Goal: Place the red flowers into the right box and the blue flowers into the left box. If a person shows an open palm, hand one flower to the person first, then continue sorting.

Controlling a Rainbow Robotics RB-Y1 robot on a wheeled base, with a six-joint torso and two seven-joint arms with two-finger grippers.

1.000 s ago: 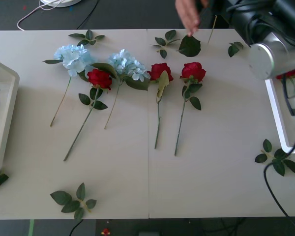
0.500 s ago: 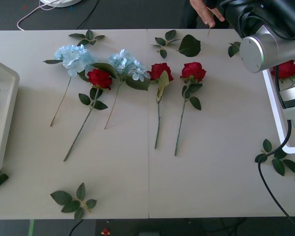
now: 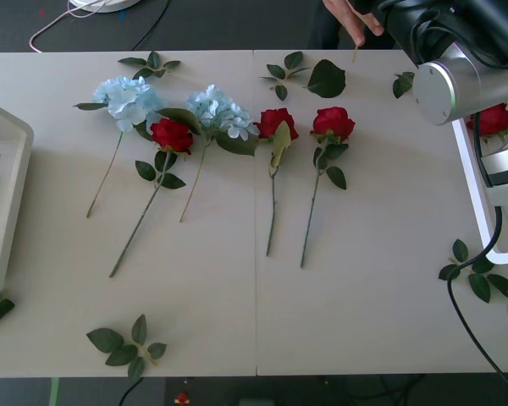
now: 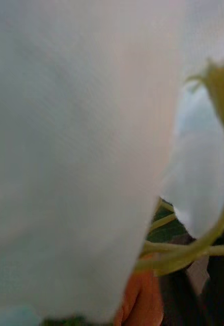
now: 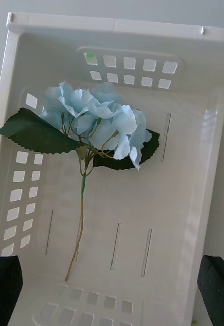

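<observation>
- The left gripper [image 5: 112, 290] hangs over the left box [image 5: 203, 153] at the far left of the surface [image 3: 364, 279], its black fingers spread apart and holding nothing.
- One blue flower [image 5: 94, 119] lies inside this box.
- Two blue flowers [image 3: 127, 97] and three red flowers [image 3: 172, 134] lie in a row on the surface.
- The right arm [image 3: 457, 76] reaches to the far right, near a person's hand [image 3: 349, 17]; whether its gripper is closed I cannot tell.
- A red bloom [image 3: 494, 118] shows at the right box [image 3: 478, 199].
</observation>
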